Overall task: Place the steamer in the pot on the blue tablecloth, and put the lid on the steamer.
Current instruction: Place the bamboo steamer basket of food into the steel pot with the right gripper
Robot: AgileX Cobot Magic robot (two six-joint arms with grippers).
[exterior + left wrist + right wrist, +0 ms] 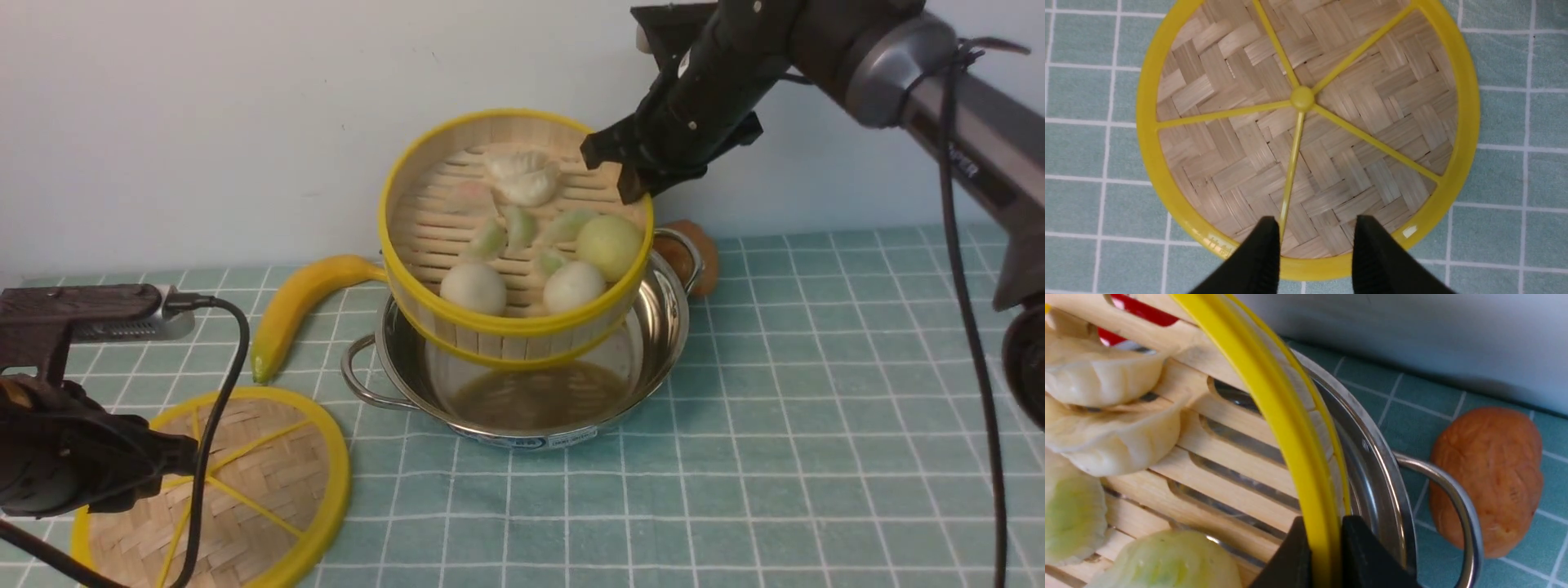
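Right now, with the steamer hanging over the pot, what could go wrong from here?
1. The steamer tilts steeply, held only by the right fingers pinching its rim at one spot; it could slip or swing.
2. The buns sit at its low edge and might roll out.
3. Lowered at this tilt, it may catch the pot and seat crooked.
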